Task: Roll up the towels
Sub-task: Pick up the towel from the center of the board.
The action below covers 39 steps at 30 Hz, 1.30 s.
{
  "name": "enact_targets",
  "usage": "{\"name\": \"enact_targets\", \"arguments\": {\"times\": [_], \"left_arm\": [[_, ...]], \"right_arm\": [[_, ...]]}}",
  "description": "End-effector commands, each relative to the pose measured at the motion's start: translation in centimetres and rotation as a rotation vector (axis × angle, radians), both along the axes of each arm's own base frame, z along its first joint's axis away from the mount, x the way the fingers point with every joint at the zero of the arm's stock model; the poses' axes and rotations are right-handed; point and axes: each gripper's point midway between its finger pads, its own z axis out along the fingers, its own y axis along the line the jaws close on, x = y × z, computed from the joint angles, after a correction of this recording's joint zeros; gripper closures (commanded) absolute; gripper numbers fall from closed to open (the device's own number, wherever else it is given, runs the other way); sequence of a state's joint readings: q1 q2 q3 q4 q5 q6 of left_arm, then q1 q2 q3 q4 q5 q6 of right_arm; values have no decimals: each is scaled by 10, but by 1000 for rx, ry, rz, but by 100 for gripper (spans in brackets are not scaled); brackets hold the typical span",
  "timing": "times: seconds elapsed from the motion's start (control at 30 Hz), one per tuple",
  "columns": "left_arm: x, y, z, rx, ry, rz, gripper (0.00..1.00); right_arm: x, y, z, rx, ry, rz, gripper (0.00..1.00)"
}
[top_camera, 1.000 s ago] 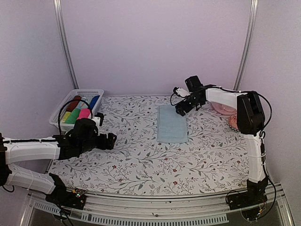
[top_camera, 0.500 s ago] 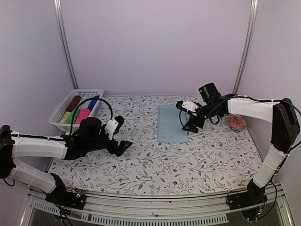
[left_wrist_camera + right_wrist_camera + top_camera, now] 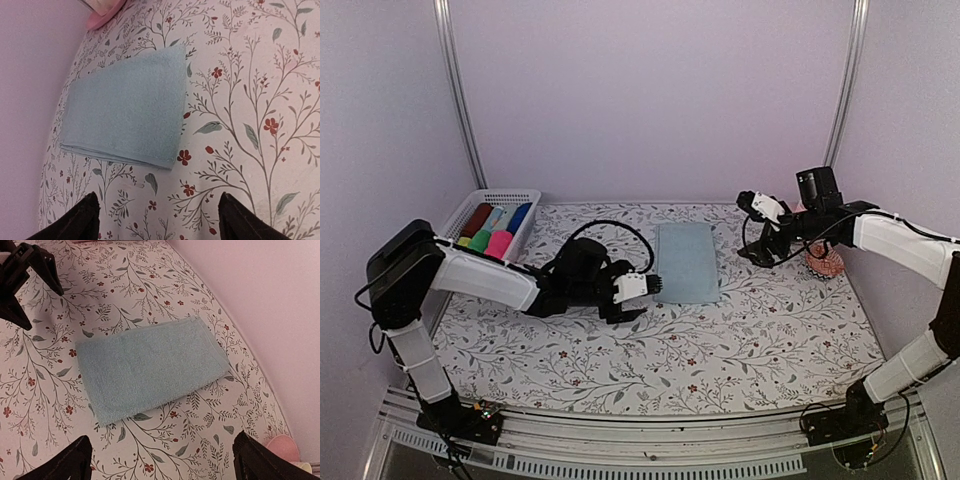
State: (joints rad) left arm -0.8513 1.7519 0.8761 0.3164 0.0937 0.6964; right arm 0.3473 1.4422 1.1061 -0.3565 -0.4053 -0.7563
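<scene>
A pale blue towel [image 3: 687, 262] lies flat and folded in the middle of the floral table, also seen in the left wrist view [image 3: 125, 107] and the right wrist view [image 3: 150, 365]. My left gripper [image 3: 645, 295] hovers just off the towel's near left corner, open with nothing between its fingers [image 3: 160, 227]. My right gripper [image 3: 752, 228] hangs to the right of the towel's far end, open and empty [image 3: 162, 465]. A bright pink towel roll [image 3: 500, 243] lies in the basket.
A white basket [image 3: 448, 235] at the far left holds several coloured rolls. A pink patterned object [image 3: 825, 262] sits by the right wall and a pink dish [image 3: 102, 15] lies beyond the towel. The left gripper [image 3: 25, 275] shows in the right wrist view.
My left arm has swung right from beside the basket to the towel's near left corner. My right arm has drawn back to the right, off the towel's far edge.
</scene>
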Motion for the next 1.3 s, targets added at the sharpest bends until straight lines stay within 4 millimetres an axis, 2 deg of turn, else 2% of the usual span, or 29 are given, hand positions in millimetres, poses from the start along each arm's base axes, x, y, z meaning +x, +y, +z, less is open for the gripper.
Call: {"name": "enact_targets", "arguments": {"times": [0.0,0.2,0.23,0.27,0.43,0.57,0.77,0.87,0.97,1.07,1.2,1.27], "left_arm": [[9,-17,-26,188,-105,-152,20],[15,-33,-36,270,-176,-229,37],[15,-35,-36,285,-184,-237,38],[16,-34,-51,322,-174,-239,38],[17,-36,-78,422,-195,-263,38],[21,-37,-91,466,-187,-253,38],[32,-34,-107,531,-202,-214,50],[32,-31,-115,553,-187,-202,59],[32,-29,-119,555,-172,-195,63],[33,-31,-125,557,-138,-184,73],[33,-34,-127,541,-91,-169,97],[33,-35,-125,520,-71,-156,100]], "right_arm": [[0,-12,20,68,-34,-14,1],[5,-24,20,92,-30,-45,1],[5,-25,19,93,-27,-49,1],[6,-26,19,95,-26,-54,1],[7,-27,20,111,-20,-63,1],[9,-32,23,120,-30,-76,1],[8,-33,21,132,-25,-77,1],[6,-31,20,138,-21,-62,1],[1,-29,16,141,-21,-34,1],[-7,-24,11,145,-15,14,1],[-35,-13,6,166,-59,167,1],[-49,-10,2,166,-95,237,1]]}}
